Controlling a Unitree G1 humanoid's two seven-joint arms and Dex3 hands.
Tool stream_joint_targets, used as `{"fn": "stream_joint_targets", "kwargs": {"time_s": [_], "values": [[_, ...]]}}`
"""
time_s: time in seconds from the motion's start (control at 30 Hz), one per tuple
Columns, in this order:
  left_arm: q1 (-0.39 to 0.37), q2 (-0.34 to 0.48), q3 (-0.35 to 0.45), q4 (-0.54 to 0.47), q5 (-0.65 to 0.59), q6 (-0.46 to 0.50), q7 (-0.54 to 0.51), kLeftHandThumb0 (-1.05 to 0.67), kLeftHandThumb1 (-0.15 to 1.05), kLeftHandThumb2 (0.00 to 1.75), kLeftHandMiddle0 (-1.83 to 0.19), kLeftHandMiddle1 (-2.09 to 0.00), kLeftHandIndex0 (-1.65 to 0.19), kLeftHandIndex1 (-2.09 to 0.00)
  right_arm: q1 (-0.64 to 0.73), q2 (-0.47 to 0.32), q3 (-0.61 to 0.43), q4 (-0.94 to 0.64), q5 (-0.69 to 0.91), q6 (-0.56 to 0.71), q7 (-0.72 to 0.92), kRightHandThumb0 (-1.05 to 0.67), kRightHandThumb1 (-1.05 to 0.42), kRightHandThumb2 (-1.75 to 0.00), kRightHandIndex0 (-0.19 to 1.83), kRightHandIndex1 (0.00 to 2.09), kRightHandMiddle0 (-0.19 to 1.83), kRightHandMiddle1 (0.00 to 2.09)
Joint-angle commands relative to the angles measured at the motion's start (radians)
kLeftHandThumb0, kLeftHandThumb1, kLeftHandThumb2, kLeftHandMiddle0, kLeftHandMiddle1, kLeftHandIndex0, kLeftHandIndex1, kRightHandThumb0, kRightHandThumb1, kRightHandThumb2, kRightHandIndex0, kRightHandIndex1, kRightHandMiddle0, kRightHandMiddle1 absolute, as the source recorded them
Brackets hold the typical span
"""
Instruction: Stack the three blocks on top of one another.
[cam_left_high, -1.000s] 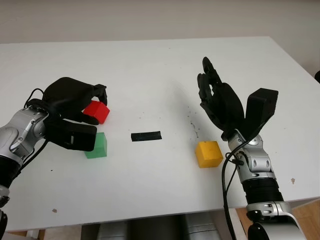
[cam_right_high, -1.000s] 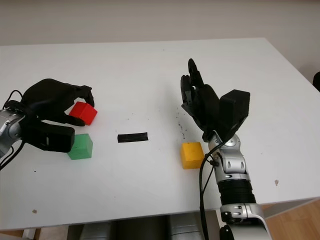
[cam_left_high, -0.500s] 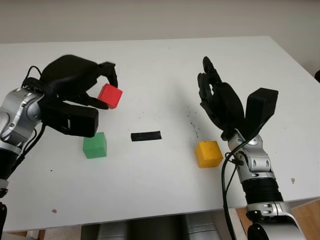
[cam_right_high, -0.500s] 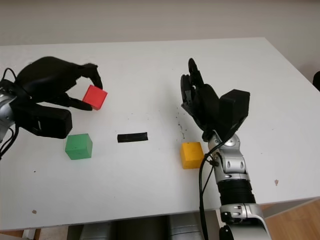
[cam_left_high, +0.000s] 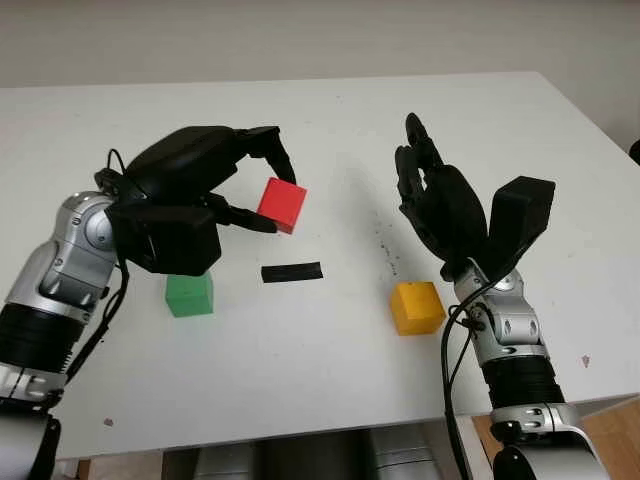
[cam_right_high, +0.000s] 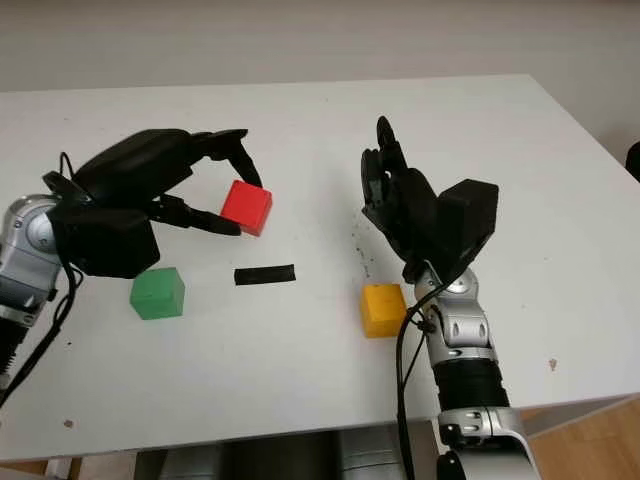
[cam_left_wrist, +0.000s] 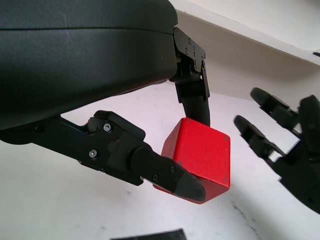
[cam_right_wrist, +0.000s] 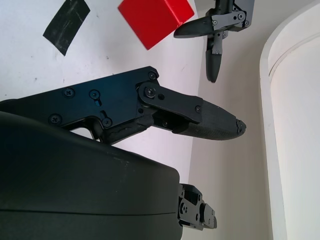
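My left hand (cam_left_high: 272, 200) is shut on the red block (cam_left_high: 282, 204) and holds it in the air over the table's middle, just behind the black tape strip (cam_left_high: 292, 271). In the left wrist view the red block (cam_left_wrist: 200, 161) sits pinched between the fingertips (cam_left_wrist: 175, 180). The green block (cam_left_high: 189, 295) lies on the table below the left hand's shell. The yellow block (cam_left_high: 417, 307) lies on the table at the right. My right hand (cam_left_high: 432, 195) is open, held about level just behind the yellow block.
The white table (cam_left_high: 330, 120) stretches back to its far edge near a pale wall. Its front edge (cam_left_high: 300, 432) runs close to both forearms. Small dark specks (cam_left_high: 385, 245) dot the surface between the tape and the right hand.
The left hand has lifted the red block from beside the green block and carried it up and to the right, to above the tape strip. The right hand has not moved.
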Motion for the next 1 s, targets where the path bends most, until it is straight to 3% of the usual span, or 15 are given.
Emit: {"fn": "stream_joint_targets", "kwargs": {"time_s": [0.0, 0.27, 0.5, 0.97], "values": [[0.017, -0.015, 0.005, -0.017, -0.001, 0.0, 0.005, -0.46, 1.05, 0.08, -0.08, -0.04, -0.26, -1.57, -0.004, 0.0, 0.0, -0.02, -0.002, -0.014, 0.001, -0.68, -1.05, -0.7, -0.19, 0.0, -0.19, 0.0], [0.084, -0.07, -0.017, -0.009, 0.082, -0.024, 0.091, -0.45, 1.04, 0.08, -0.01, -0.05, -0.27, -1.46, 0.001, 0.001, -0.003, -0.027, 0.003, -0.011, -0.003, -0.68, -1.05, -0.69, -0.19, 0.0, -0.19, 0.0], [0.13, -0.092, -0.029, -0.009, 0.086, -0.009, 0.077, -0.41, 1.05, 0.09, 0.0, -0.05, -0.23, -1.46, 0.001, -0.003, 0.0, -0.027, 0.001, -0.009, 0.006, -0.68, -1.05, -0.7, -0.19, 0.0, -0.19, 0.0], [0.122, -0.087, -0.023, 0.016, 0.137, -0.007, 0.105, -0.4, 1.05, 0.08, -0.01, -0.05, -0.16, -1.62, 0.006, -0.003, -0.001, -0.035, 0.0, -0.006, 0.001, -0.68, -1.05, -0.7, -0.19, 0.0, -0.19, 0.0]]}}
